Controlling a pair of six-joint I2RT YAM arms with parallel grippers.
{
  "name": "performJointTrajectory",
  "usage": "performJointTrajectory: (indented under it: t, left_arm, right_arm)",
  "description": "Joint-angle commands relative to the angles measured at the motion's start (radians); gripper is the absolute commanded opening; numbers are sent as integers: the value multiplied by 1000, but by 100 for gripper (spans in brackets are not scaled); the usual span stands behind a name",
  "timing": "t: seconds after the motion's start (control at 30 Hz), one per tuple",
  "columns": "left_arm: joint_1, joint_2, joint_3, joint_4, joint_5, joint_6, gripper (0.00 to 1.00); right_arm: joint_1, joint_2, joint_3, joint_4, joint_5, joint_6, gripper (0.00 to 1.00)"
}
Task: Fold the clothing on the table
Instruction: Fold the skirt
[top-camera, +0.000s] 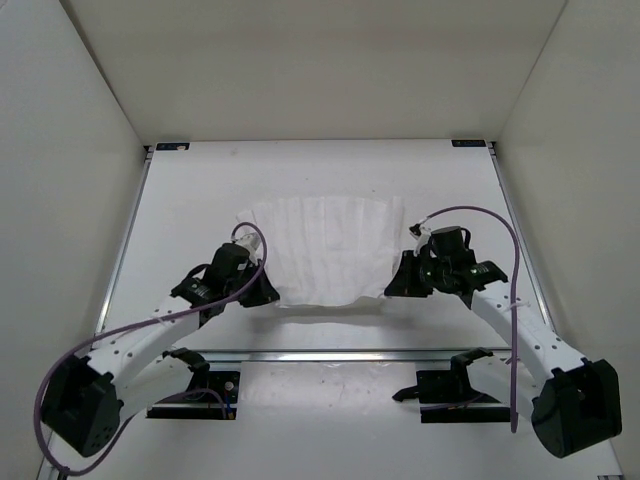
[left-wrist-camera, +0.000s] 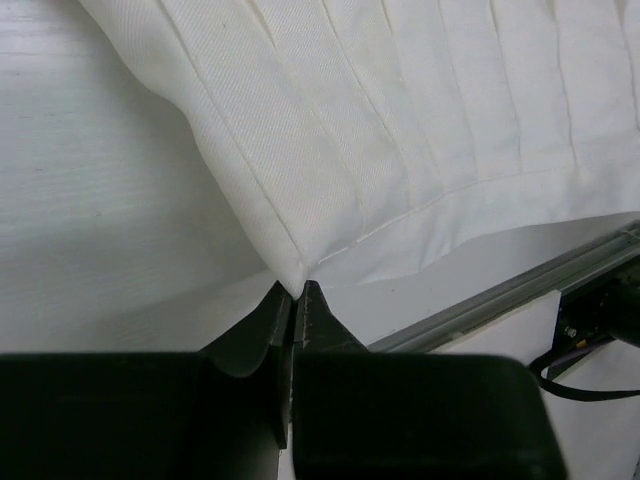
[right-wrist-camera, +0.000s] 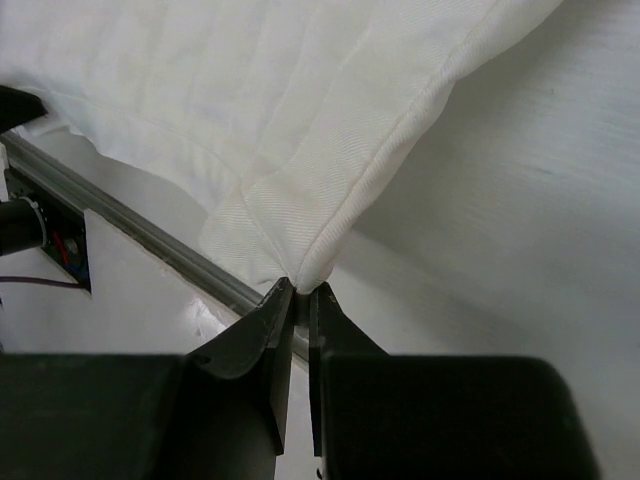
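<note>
the clothing (top-camera: 325, 250) lies near the middle of the table (top-camera: 200, 190), a white piece with faint lengthwise creases, its far edge spread flat and its near edge strung between the two arms; the left gripper (top-camera: 266, 294) sits at the near left corner of the cloth and the right gripper (top-camera: 393, 286) at the near right corner; in the left wrist view the left gripper (left-wrist-camera: 298, 292) has its dark jaws pressed together on the very tip of the clothing (left-wrist-camera: 400, 130), the hemmed corner running straight into the slit between them, with shadow under the cloth there; in the right wrist view the right gripper (right-wrist-camera: 300, 290) pinches the other corner of the clothing (right-wrist-camera: 250, 100) the same way, jaws nearly touching with only the fabric between, the seam folding down into the tips; from above the near hem bows slightly toward the arms between the two grips; a metal rail (top-camera: 330, 355) runs across the table just nearer than the cloth.
</note>
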Motion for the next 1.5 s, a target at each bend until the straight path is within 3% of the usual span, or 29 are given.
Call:
performJointTrajectory:
  t: [0.0, 0.2, 0.37, 0.53, 0.73, 0.93, 1.03, 1.13, 1.27, 1.47]
  left_arm:
    - [10, -105, -13, -110, -17, 27, 0]
    - [-7, -346, -124, -179, 34, -51, 0]
    - [19, -544, -89, -294, 94, -101, 0]
    - [52, -585, -81, -288, 166, -130, 0]
    - [166, -513, -41, -161, 195, -139, 0]
    - [366, -340, -11, 33, 243, -147, 2]
    - [381, -219, 13, 163, 168, -162, 3]
    - [404, -113, 40, 267, 160, -180, 4]
    - [417, 19, 75, 349, 187, -188, 5]
    - [397, 103, 82, 374, 204, -191, 8]
  right_arm:
    - [26, -73, -2, -109, 18, -12, 0]
    - [82, -252, -54, -258, 52, 55, 0]
    - [28, -420, -59, -393, -34, 80, 0]
    - [-36, -483, -19, -483, -103, 66, 0]
    - [-116, -397, 53, -433, -134, 42, 0]
    - [-295, -239, 87, -190, -263, 84, 0]
    - [-372, -130, 49, 88, -316, 210, 0]
    - [-392, -41, 48, 246, -304, 264, 0]
    - [-363, 74, 125, 277, -249, 235, 0]
    - [-333, 90, 150, 262, -188, 229, 0]
